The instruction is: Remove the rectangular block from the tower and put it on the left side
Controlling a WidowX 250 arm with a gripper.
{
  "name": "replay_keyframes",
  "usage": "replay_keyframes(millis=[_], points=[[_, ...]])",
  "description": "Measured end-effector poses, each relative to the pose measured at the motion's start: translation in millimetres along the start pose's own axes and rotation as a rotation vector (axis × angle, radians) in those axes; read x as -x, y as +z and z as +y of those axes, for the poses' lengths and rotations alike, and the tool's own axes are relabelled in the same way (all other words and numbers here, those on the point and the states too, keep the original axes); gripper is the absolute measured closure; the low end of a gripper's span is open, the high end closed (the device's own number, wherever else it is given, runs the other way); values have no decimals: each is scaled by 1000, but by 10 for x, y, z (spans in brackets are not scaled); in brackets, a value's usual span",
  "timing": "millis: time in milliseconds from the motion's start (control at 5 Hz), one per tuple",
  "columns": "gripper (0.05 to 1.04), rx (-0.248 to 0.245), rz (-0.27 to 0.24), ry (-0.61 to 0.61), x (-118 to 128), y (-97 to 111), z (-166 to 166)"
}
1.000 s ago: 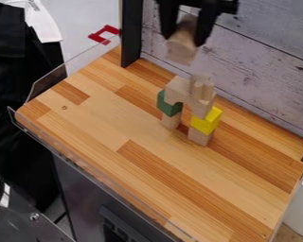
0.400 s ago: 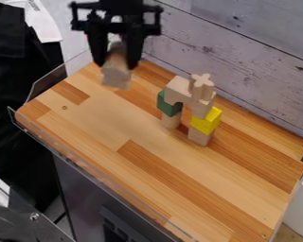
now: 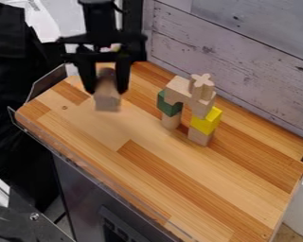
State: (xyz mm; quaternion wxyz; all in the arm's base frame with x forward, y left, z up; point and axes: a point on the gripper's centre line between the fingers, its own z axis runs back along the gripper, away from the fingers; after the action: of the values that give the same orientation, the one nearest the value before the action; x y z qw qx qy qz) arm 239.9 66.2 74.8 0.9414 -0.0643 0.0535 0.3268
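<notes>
My gripper (image 3: 106, 90) hangs over the left part of the wooden table, shut on a rectangular wooden block (image 3: 108, 98) that points downward between its fingers. To the right of it stands the tower: a natural wood arch (image 3: 178, 87) rests across two columns. The left column has a green block (image 3: 169, 105) on a wooden one; the right has a yellow block (image 3: 206, 121) on another wooden block (image 3: 200, 136). A cross-shaped wooden piece (image 3: 201, 86) stands on top of the arch's right side.
The wooden table (image 3: 147, 179) has a clear plastic rim (image 3: 48, 84) along its left and front edges. A whitewashed plank wall (image 3: 243, 61) rises behind, with a black post (image 3: 133, 28) at its left end.
From above the tower, my gripper has moved left and then downward in the view, carrying the wooden block. The tower has stayed as it was.
</notes>
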Motion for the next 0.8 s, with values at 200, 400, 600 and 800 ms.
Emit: replay_keyframes(millis=[200,400,600,800], points=[[522,12,21,18,-61,-261,-19],[522,20,37,30,-133,-514,-53],[522,35,62,55,-160,-682,-68],[495,53,54,65,-204,-710,-66]])
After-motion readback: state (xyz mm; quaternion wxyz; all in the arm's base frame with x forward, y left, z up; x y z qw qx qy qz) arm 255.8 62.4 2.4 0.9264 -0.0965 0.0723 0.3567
